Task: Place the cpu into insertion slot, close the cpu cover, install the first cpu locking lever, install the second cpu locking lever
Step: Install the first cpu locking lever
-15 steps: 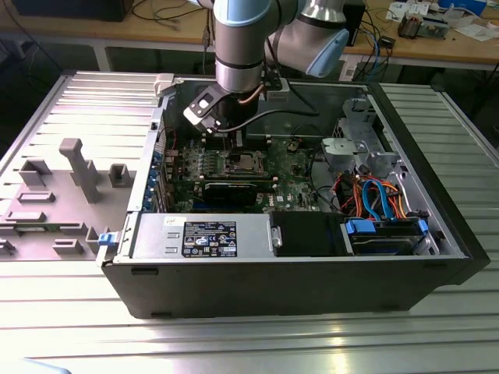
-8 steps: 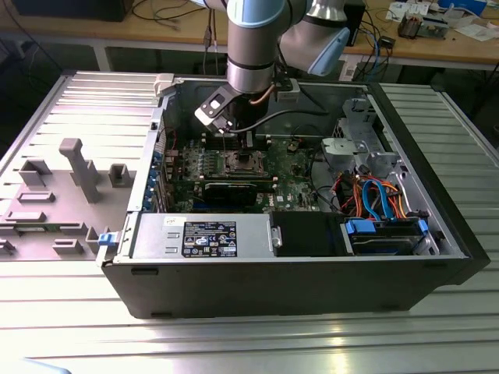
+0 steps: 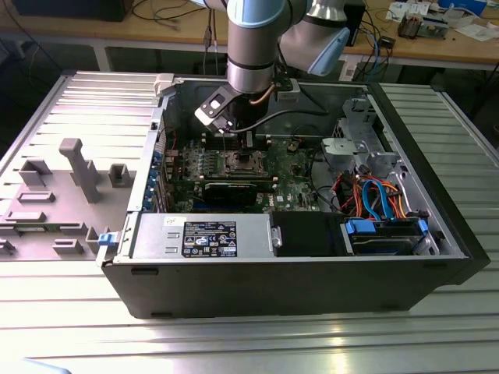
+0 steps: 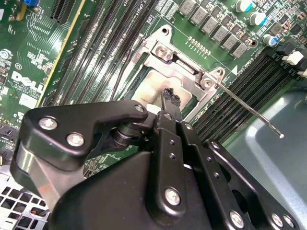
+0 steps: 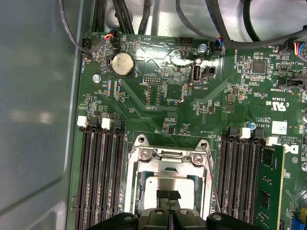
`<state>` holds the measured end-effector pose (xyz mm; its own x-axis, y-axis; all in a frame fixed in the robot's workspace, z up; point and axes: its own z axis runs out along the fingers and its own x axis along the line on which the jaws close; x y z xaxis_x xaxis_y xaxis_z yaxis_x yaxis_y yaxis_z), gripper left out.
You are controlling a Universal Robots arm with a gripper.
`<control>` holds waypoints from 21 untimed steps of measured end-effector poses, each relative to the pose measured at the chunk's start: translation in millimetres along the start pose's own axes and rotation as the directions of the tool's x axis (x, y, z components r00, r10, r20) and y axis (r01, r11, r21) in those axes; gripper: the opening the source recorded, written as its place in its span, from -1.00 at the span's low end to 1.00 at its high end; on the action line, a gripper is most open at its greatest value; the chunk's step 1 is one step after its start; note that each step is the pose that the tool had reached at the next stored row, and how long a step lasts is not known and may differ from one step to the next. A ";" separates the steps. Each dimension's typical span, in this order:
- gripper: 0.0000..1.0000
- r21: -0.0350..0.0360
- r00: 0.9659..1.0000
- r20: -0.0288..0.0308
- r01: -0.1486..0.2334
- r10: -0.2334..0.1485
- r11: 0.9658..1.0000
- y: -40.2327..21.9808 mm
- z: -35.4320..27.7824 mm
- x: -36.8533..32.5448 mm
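The claw [image 5: 169, 195], tips together, hangs over the cpu [image 5: 163, 182] in the insertion slot [image 5: 142, 184]; pressing squarely, clear of the loose lever [image 4: 249, 111], seems wisest.

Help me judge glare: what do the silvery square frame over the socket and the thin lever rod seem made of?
Silvery square cpu cover: likely bare metal, satin, with bright highlights. Thin lever rod: probably steel wire, gleaming along its length.
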<state>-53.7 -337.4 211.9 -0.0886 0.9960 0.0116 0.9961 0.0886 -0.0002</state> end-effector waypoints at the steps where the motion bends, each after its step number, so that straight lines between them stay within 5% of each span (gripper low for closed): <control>1: -0.79 0.000 1.000 0.000 0.000 0.000 1.000 0.0 0.0 0.0; 10: -0.79 0.000 1.000 0.000 0.000 0.000 1.000 0.1 -8.1 0.1; 14: -0.79 0.000 1.000 0.001 0.000 0.000 1.000 0.4 -17.8 0.2; 21: -0.79 0.000 1.000 0.001 0.000 0.000 1.000 0.5 -18.4 0.2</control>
<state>-53.2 -337.4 230.2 -0.0886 0.9960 0.0108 0.9961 0.0886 -0.0004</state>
